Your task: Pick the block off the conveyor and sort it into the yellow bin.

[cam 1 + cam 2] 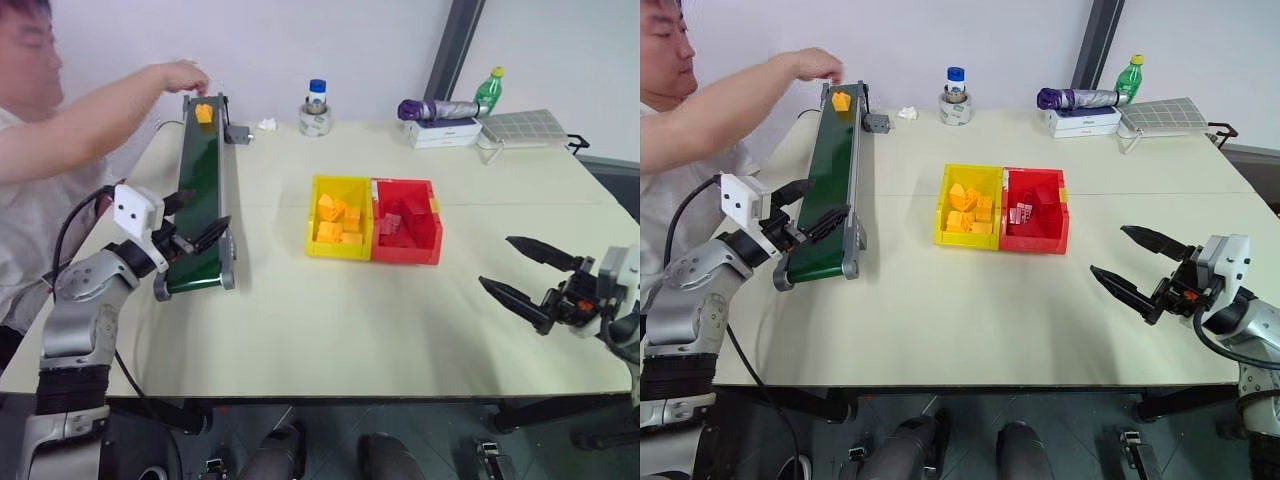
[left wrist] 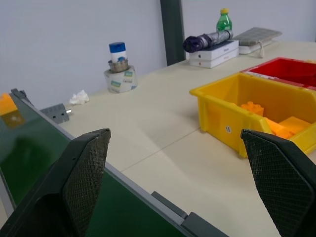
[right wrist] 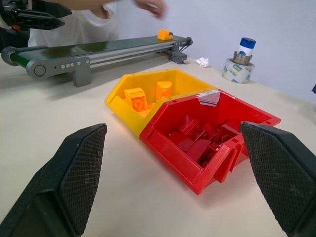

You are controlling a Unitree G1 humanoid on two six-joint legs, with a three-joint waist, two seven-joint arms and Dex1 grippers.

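The block (image 1: 203,113) sat on the far end of the conveyor (image 1: 200,190), which ran along the left side of the worktop (image 1: 330,310) from near to far. A person's hand (image 1: 186,75) hung just above and beside the block at that far end; whether it touched the block could not be told.

The left gripper (image 1: 195,222) was at the near end of the conveyor, its jaws wide apart and holding nothing, one finger over the belt and the other past the belt's right rail. The right gripper (image 1: 1137,265) hovered over the near right part of the worktop, well apart from the bins, its jaws also spread wide and empty, pointing left toward the middle of the worktop.

The yellow bin (image 1: 322,248) stood near the middle of the worktop, touching the red bin (image 1: 432,228) on its right. Yellow-orange bricks (image 1: 338,220) lay piled in the yellow bin, and red bricks (image 3: 200,140) lay in the red one.

Along the far edge stood a white bottle with a blue cap (image 1: 317,95) set in a roll of tape (image 1: 316,123), with a crumpled bit of white paper (image 1: 267,125) to its left. Farther right lay a folded purple umbrella (image 1: 437,109) on a white box (image 1: 445,133), with a green bottle (image 1: 488,92) behind it and a light grey keyboard-like slab (image 1: 524,127) to the right.
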